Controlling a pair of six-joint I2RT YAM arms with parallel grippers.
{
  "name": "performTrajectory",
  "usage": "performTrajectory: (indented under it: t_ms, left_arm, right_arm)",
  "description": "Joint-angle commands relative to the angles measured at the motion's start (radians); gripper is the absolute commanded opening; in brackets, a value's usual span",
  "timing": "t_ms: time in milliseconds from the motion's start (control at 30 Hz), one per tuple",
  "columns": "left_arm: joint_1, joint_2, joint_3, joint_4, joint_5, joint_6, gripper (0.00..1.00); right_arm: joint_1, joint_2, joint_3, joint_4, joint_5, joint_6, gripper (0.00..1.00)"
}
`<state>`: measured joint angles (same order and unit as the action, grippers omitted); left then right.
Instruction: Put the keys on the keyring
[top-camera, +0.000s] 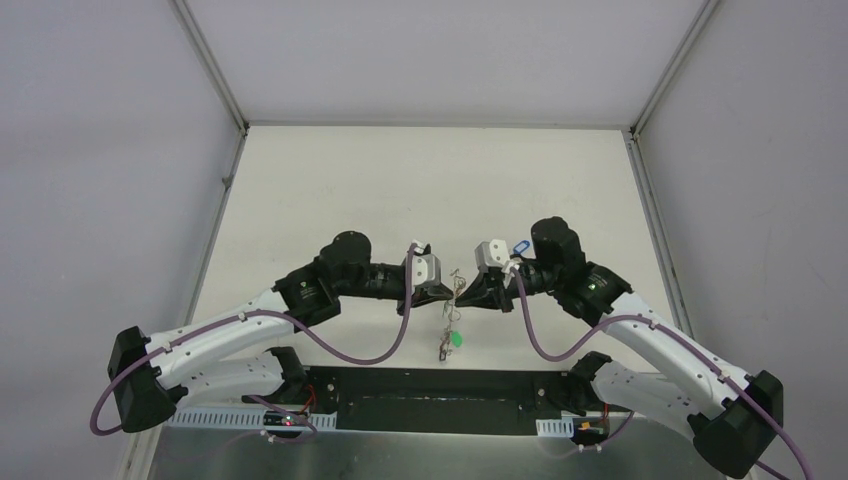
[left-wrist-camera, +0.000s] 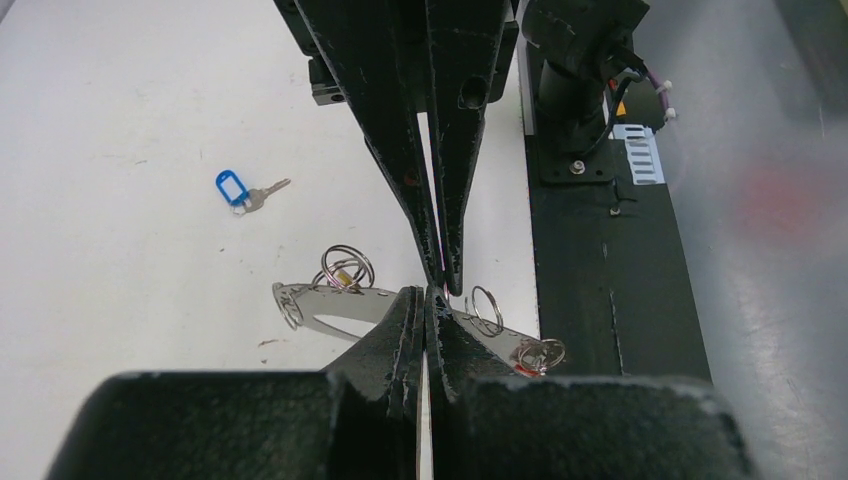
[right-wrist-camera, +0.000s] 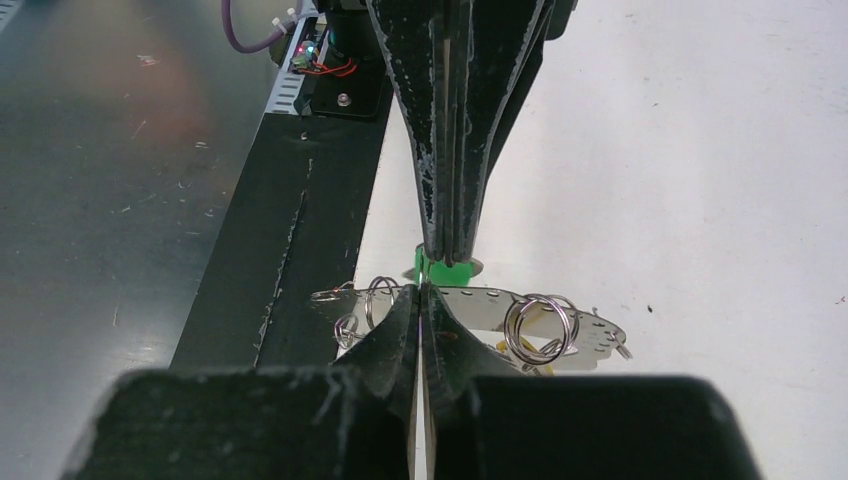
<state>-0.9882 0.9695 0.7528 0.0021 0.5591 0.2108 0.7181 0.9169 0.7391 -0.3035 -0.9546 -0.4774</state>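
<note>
At frame centre, left end effector (left-wrist-camera: 427, 300) and right end effector (right-wrist-camera: 424, 296) both pinched tight on the keyring (left-wrist-camera: 325, 301), held aloft. Uneven pulling could twist it free, spilling dangling keys (top-camera: 445, 347). One blue-tagged key (left-wrist-camera: 240, 190) lay on the worktop (left-wrist-camera: 120, 260), upper left in the left wrist view.

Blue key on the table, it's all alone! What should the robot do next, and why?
Probably the right gripper should let go and reach for the blue key lying loose near it. Both grippers pinch the keyring, so the left gripper could hold it alone.
</note>
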Motion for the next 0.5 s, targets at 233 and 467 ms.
performTrajectory:
  t_ms: [233, 467]
  left_arm:
    - [-0.023, 0.002, 0.011, 0.050, 0.038, 0.066, 0.00]
    - [-0.030, -0.013, 0.002, 0.057, 0.056, 0.062, 0.00]
  right_arm:
    - [0.007, -0.018, 0.012, 0.046, -0.069, -0.031, 0.00]
    - [0.007, 0.001, 0.022, 0.038, -0.060, -0.011, 0.00]
